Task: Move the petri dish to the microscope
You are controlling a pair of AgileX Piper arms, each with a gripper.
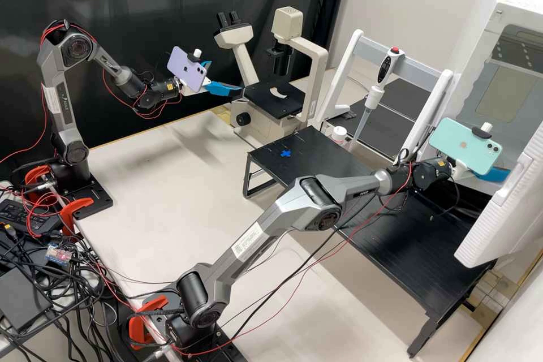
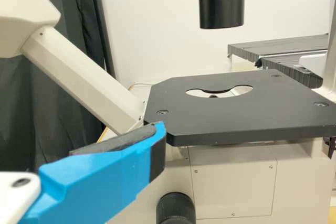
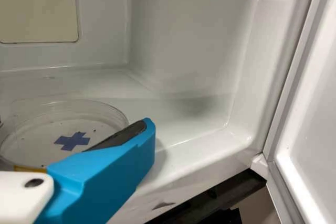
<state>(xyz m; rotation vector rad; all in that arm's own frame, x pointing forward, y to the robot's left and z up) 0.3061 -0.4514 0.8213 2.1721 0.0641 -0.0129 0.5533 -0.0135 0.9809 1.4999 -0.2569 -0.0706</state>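
Observation:
At the microscope [image 1: 275,96], my left gripper [image 1: 226,77] is open beside the black stage; in the left wrist view one finger of this gripper [image 2: 113,169] stands near a corner of the stage [image 2: 236,114]. The stage has a round opening and carries no dish. In the high view my right gripper [image 1: 496,174] is at the white chamber's opening, partly behind a phone. The clear round petri dish [image 3: 44,135] lies flat on the chamber floor over a blue cross. My right gripper [image 3: 73,127] is closed at the dish, one finger along its rim; contact cannot be told.
The white chamber [image 1: 481,45] has its door [image 1: 498,209] open beside the right arm. A black low table [image 1: 396,237] with a blue cross mark [image 1: 285,153] stands between chamber and microscope. Behind it are a pipette [image 1: 380,82] and a small white-capped bottle [image 1: 339,134].

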